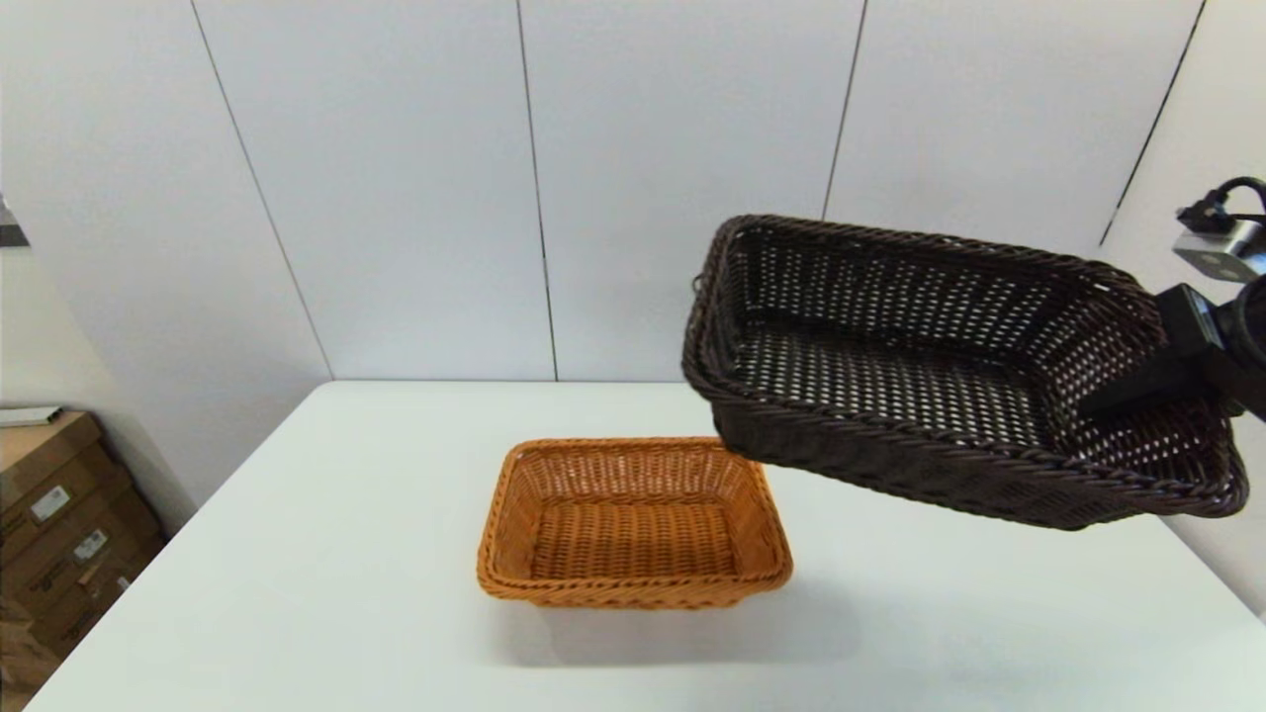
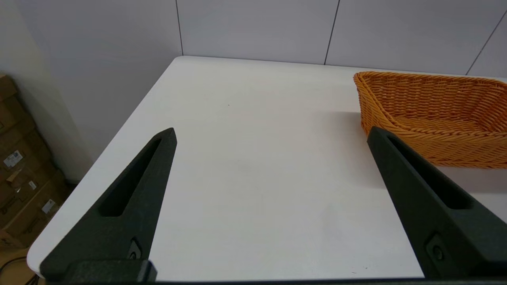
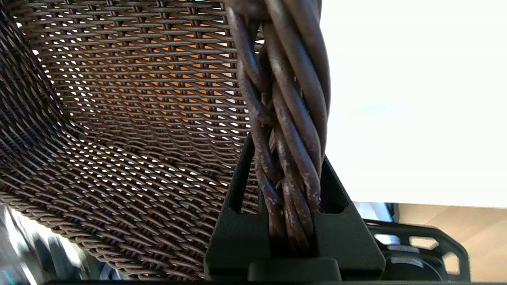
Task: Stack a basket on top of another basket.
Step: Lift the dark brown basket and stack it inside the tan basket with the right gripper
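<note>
The dark brown basket point(image 1: 949, 376) hangs tilted in the air at the right, its low left corner just above the far right corner of the orange basket point(image 1: 633, 524). My right gripper point(image 1: 1137, 396) is shut on the dark basket's right rim; in the right wrist view the braided rim point(image 3: 285, 118) runs between the two black fingers point(image 3: 336, 194), with orange showing through the weave. The orange basket rests flat on the white table point(image 1: 297, 554). My left gripper point(image 2: 271, 136) hovers open over the table's left part, the orange basket point(image 2: 435, 114) off to its side.
Cardboard boxes point(image 1: 59, 524) stand on the floor left of the table, seen too in the left wrist view point(image 2: 20, 166). A panelled white wall point(image 1: 593, 178) runs behind the table's far edge. The table's right edge passes under the raised basket.
</note>
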Tool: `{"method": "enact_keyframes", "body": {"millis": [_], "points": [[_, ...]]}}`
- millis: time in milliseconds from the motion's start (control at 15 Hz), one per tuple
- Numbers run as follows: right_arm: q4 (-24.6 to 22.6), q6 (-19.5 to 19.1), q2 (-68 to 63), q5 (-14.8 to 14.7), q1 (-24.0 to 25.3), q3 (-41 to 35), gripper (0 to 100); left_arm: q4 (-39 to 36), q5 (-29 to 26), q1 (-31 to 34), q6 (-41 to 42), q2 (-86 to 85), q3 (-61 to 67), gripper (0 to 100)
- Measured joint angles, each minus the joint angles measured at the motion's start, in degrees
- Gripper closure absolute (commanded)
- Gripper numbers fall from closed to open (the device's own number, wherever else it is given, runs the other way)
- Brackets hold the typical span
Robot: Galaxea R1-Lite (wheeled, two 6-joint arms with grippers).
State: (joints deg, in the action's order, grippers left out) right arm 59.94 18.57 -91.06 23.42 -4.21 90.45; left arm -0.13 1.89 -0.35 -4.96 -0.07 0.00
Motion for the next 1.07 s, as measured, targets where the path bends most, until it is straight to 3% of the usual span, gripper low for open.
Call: {"method": "enact_keyframes", "body": {"millis": [400, 600, 733, 1067], "points": [[-7.27, 8.44, -2.95, -3.5, 19.93, 3.38, 100, 0.0, 0.0, 0.0, 0.01, 0.0, 0.0, 0], [-12.62, 10.84, -7.39, -9.73, 27.21, 3.69, 100, -0.02, 0.01, 0.0, 0.01, 0.0, 0.0, 0], [-15.59, 11.06, -10.26, -11.41, 29.61, 4.19, 100, -0.02, 0.01, 0.0, 0.01, 0.0, 0.0, 0], [-16.03, 10.87, -17.65, -11.7, 31.24, 7.81, 100, -0.02, 0.01, 0.0, 0.0, 0.0, 0.0, 0]]}}
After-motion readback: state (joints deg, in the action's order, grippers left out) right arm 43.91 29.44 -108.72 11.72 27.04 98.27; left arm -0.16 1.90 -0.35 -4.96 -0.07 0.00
